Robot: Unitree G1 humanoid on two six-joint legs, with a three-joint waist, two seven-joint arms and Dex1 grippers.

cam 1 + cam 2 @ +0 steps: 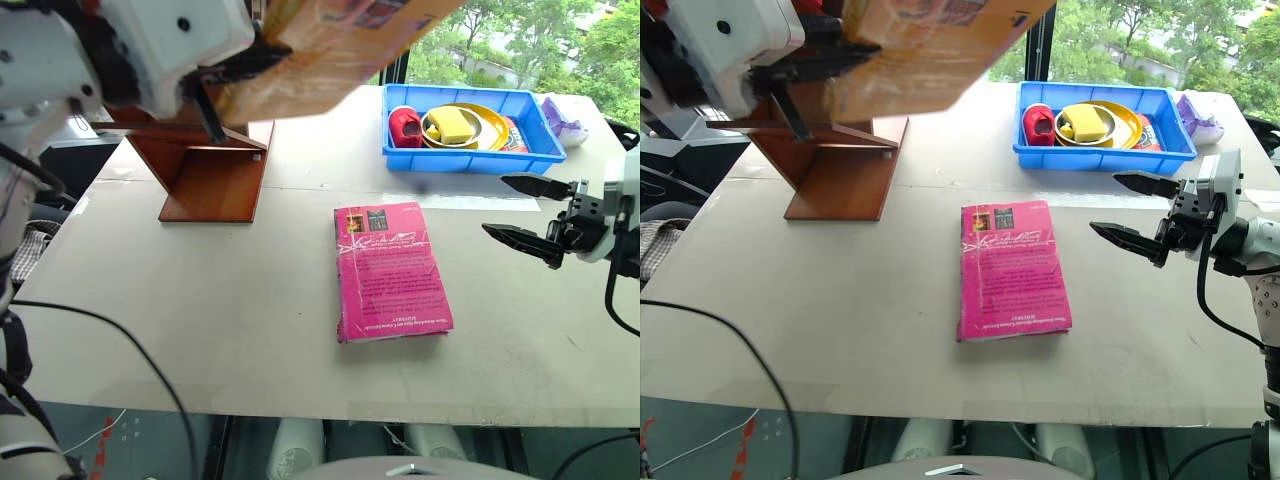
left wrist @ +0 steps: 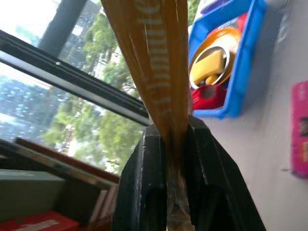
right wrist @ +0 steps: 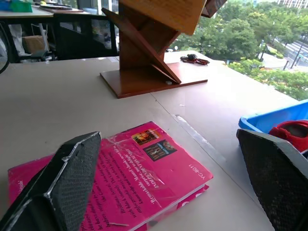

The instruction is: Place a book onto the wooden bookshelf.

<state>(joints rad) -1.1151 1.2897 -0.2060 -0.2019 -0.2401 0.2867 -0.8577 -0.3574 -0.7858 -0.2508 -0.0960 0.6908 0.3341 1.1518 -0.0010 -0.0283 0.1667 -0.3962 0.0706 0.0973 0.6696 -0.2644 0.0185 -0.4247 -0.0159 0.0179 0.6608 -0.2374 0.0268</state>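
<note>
Yellow-orange book raised beside the wooden bookshelf.
Left gripper clenches it; right gripper hangs released beside the pink book.

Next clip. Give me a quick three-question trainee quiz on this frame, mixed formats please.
1. True or false: the left end effector is shut on the yellow-orange book.
2. Which book lies flat on the table? A) pink book B) yellow-orange book C) none
3. Fill in: the blue tray stands nearer the robot's ____ end effector.

Key: 1 true. 2 A, the pink book. 3 right; the right end effector is open and holds nothing.
</note>
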